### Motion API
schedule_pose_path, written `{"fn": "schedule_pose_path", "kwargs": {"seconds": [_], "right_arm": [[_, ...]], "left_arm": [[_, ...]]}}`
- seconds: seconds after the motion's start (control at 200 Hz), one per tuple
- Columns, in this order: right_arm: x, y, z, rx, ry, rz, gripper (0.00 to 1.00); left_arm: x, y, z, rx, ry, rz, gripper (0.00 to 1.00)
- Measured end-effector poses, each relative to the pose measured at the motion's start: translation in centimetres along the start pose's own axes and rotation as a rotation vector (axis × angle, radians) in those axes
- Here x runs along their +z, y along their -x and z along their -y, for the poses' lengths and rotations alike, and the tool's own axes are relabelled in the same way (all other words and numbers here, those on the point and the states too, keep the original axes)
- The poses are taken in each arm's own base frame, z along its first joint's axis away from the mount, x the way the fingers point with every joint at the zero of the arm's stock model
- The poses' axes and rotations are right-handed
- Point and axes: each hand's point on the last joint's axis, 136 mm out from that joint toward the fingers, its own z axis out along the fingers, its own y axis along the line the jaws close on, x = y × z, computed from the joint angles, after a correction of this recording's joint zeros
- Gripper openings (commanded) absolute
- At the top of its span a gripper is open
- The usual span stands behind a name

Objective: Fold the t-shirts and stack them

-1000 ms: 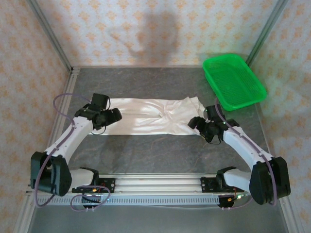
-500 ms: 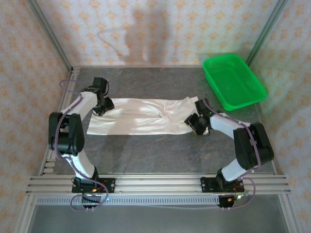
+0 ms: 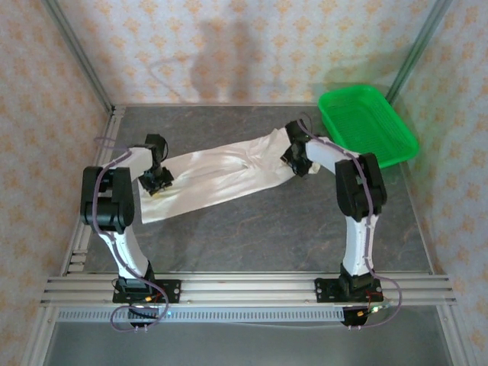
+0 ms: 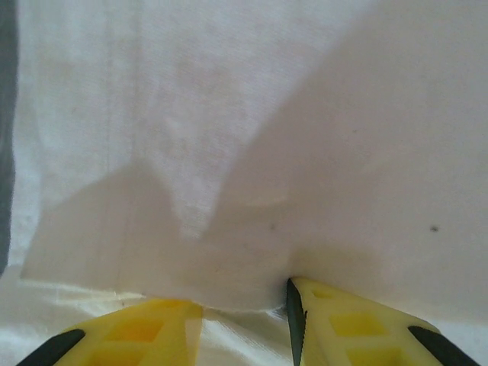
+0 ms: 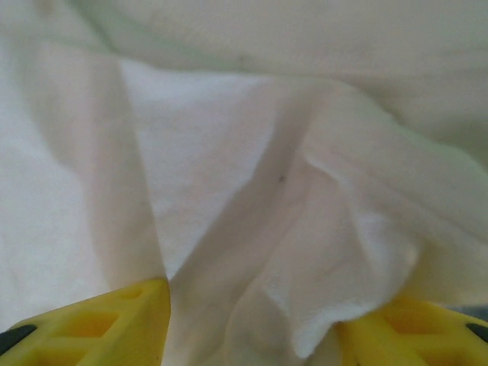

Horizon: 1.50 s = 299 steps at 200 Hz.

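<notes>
From above: white t-shirt [image 3: 221, 175] stretched slantwise across the desk [image 3: 267, 229], held between left end effector [image 3: 157, 181] and right end effector [image 3: 295, 160]. Left wrist: yellow left fingers [image 4: 358, 324] set narrow, pinching a cloth fold. Right wrist: right fingers [image 5: 91, 324] gripping bunched cloth.

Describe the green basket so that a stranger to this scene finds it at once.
Look at the grey table fenced by patterned walls and go to its far right corner. The green basket sits there, a shallow rectangular plastic tray with a meshed floor. It is the one green thing; its neighbour, the white t-shirt, is limp cloth to its left.
</notes>
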Motion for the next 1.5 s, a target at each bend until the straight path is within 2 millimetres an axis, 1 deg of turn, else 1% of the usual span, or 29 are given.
{"fn": "schedule_pose_path", "kwargs": {"seconds": [0.04,0.14,0.205,0.275,0.355,0.45,0.51,0.565,0.686,0.816,0.866,0.901,0.946,1.011,1.081,1.121,1.186,1.251,1.301,1.336,1.431,1.496], "right_arm": [[0.4,1.0,-1.0,-0.005,-0.004,0.019,0.60],[1.6,3.0,-3.4,-0.010,-0.008,0.055,0.60],[2.2,4.0,-4.7,-0.011,-0.005,0.076,0.61],[2.7,5.0,-6.1,-0.011,0.006,0.090,0.63],[3.4,5.9,-7.9,-0.015,0.036,0.102,0.65],[3.9,6.7,-10.3,-0.030,0.094,0.104,0.68],[4.1,7.2,-11.4,-0.042,0.123,0.105,0.70],[4.0,7.4,-12.0,-0.053,0.141,0.105,0.72],[3.6,7.7,-12.4,-0.076,0.167,0.091,0.75],[3.2,8.5,-11.6,-0.108,0.177,0.067,0.81],[2.8,8.5,-10.5,-0.118,0.169,0.050,0.83],[2.1,8.5,-9.9,-0.126,0.168,0.042,0.84],[1.2,8.3,-8.9,-0.137,0.165,0.028,0.85],[-0.9,8.1,-7.7,-0.148,0.175,0.018,0.85],[-3.8,7.7,-6.8,-0.165,0.207,0.023,0.86],[-5.8,7.4,-6.3,-0.176,0.231,0.030,0.86],[-8.9,6.5,-5.6,-0.198,0.275,0.042,0.87],[-11.7,5.5,-4.6,-0.216,0.315,0.054,0.87],[-13.5,4.5,-3.7,-0.228,0.345,0.062,0.88],[-14.5,3.8,-2.9,-0.234,0.358,0.060,0.88],[-16.1,1.5,-0.8,-0.257,0.384,0.044,0.88],[-16.6,0.3,0.5,-0.266,0.392,0.029,0.88]], "left_arm": [[-0.1,-1.1,-0.6,-0.014,-0.001,-0.011,0.35],[-0.1,-3.5,-1.3,-0.045,-0.032,-0.042,0.35],[-0.2,-4.8,-1.5,-0.059,-0.056,-0.050,0.35],[-0.4,-6.5,-1.1,-0.043,-0.066,-0.056,0.35],[-0.6,-9.1,0.3,0.003,-0.088,-0.071,0.36],[-1.0,-11.6,2.2,0.032,-0.131,-0.080,0.36],[-1.3,-13.1,3.3,0.046,-0.155,-0.087,0.37],[-1.6,-14.6,4.3,0.056,-0.180,-0.103,0.38],[-2.4,-17.7,6.0,0.071,-0.229,-0.147,0.41],[-3.5,-21.7,7.8,0.147,-0.253,-0.203,0.46],[-4.2,-22.6,8.3,0.172,-0.260,-0.214,0.48],[-4.7,-22.8,8.6,0.179,-0.265,-0.214,0.49],[-5.6,-22.6,9.0,0.182,-0.271,-0.206,0.51],[-7.3,-21.8,9.9,0.192,-0.287,-0.179,0.53],[-9.5,-20.4,11.5,0.222,-0.322,-0.128,0.53],[-10.7,-19.6,12.5,0.249,-0.338,-0.096,0.53],[-11.6,-18.5,13.8,0.294,-0.337,-0.053,0.52],[-11.1,-17.7,14.4,0.337,-0.303,-0.024,0.52],[-9.7,-17.5,14.3,0.365,-0.257,-0.022,0.52],[-8.6,-17.6,13.9,0.384,-0.213,-0.029,0.51],[-5.7,-18.2,13.3,0.431,-0.117,-0.067,0.51],[-4.3,-19.0,13.2,0.454,-0.078,-0.091,0.51]]}}
